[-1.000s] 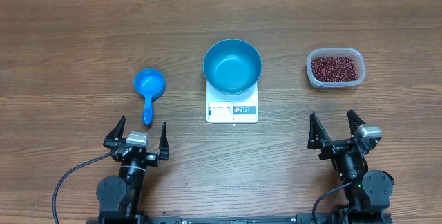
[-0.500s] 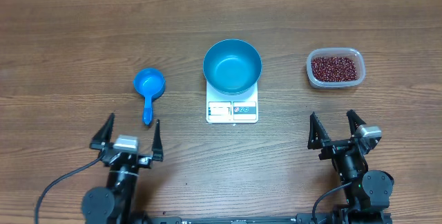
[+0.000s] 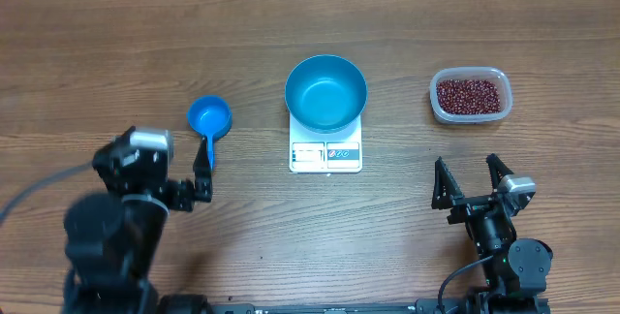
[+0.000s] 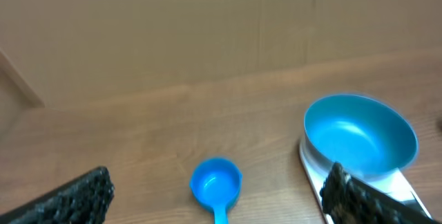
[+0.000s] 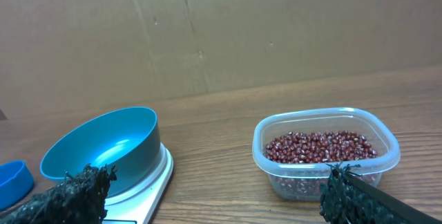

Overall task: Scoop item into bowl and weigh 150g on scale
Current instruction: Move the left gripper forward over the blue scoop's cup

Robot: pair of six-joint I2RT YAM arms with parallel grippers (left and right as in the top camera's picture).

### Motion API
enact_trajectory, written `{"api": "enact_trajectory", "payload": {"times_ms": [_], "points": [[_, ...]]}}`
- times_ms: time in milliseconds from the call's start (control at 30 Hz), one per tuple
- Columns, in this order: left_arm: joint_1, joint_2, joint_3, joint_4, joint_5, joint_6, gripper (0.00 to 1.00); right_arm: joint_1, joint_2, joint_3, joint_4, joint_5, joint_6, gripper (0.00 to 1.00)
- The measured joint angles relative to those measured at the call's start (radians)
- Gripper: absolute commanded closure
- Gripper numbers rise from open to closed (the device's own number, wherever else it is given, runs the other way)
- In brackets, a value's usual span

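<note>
Nearest our base, on the right, the right gripper (image 3: 466, 176) sits low over the table (image 3: 97, 52) with its jaws spread wide and nothing between them. We judge it is parked there to leave the first move to the other arm. Opposite it, the left gripper (image 4: 217, 177) is lifted and tipped forward, its jaws equally wide and empty. Its wrist view frames the small blue scoop (image 3: 208, 117) between the two fingers, which we read as lining up for a grasp. The scoop's handle points back toward us, so it offers itself to that approach. From overhead, one finger shows just beside the handle, but we cannot tell whether it touches.

Further out, at the centre, lies the scale (image 3: 325, 155) with its display and buttons on the near edge, presumably so the reading stays visible past whatever it carries. On its platform stands the bowl (image 3: 325, 93), upright, overhanging the platform, and empty inside, ready to take the load and be weighed in place.

At about the same depth but well to the right is the clear tub (image 3: 436, 96), just ahead of the idle right gripper. All the beans (image 3: 470, 95) lie in it as a loose layer — none have reached the bowl, so we judge the scooping has not begun. The scoop and the beans flank the scale on opposite sides, so the scoop will have to travel past the bowl to reach them.
</note>
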Motion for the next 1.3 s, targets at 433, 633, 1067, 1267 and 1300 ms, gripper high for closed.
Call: {"api": "enact_trajectory", "payload": {"times_ms": [433, 633, 1067, 1267, 1300], "points": [[0.000, 0.570, 0.521, -0.468, -0.006, 0.003, 0.00, 0.000, 0.000, 0.000, 0.000, 0.000, 0.000, 0.00], [0.027, 0.843, 0.711, -0.685, -0.011, 0.024, 0.00, 0.000, -0.001, 0.000, 0.001, 0.000, 0.000, 0.00], [0.111, 1.206, 0.743, -0.722, -0.026, 0.027, 0.00, 0.000, -0.001, 0.000, 0.000, 0.000, 0.000, 0.00], [0.111, 1.305, 0.744, -0.662, -0.044, 0.027, 0.00, 0.000, -0.001, 0.000, 0.000, -0.001, 0.000, 0.00], [0.111, 1.319, 0.744, -0.647, -0.045, 0.027, 0.00, 0.000, -0.001, 0.000, 0.000, 0.000, 0.000, 0.00]]}}
